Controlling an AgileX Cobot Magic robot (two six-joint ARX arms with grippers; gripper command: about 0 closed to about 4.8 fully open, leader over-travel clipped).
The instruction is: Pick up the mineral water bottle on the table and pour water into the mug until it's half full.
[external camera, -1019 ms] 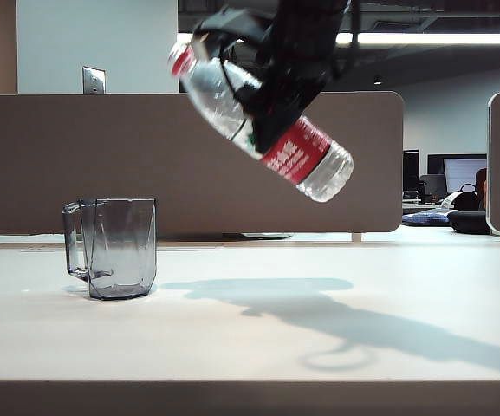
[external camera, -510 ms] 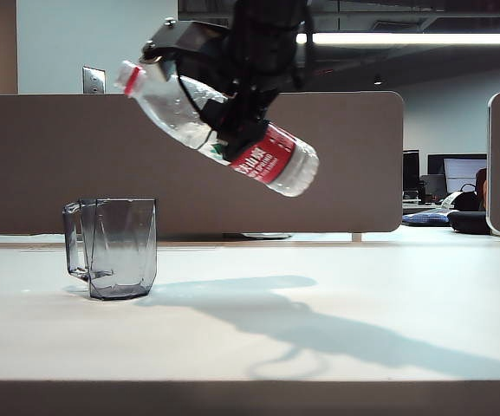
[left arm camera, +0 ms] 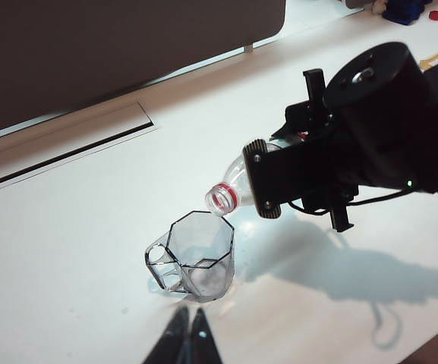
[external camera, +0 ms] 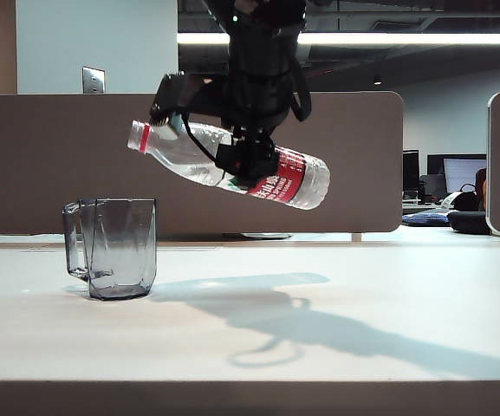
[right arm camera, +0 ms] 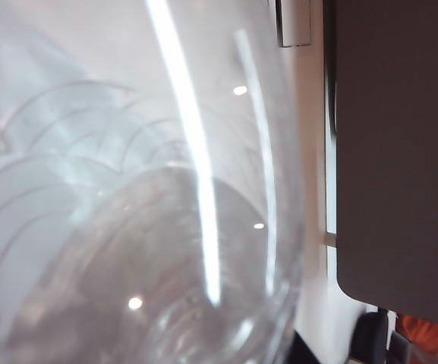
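Already the right gripper (external camera: 248,160) is clamped on the bottle (external camera: 204,156), tipped above centre, mouth near the mug (external camera: 111,248) at lower left, which looks empty, so pouring remains; left gripper (left arm camera: 189,334), fingers together, hangs nearby.

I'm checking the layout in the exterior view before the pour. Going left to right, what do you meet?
The mug on the table → the mineral water bottle's open mouth → the right gripper, jaws shut on the bottle's middle → the bottle's base.
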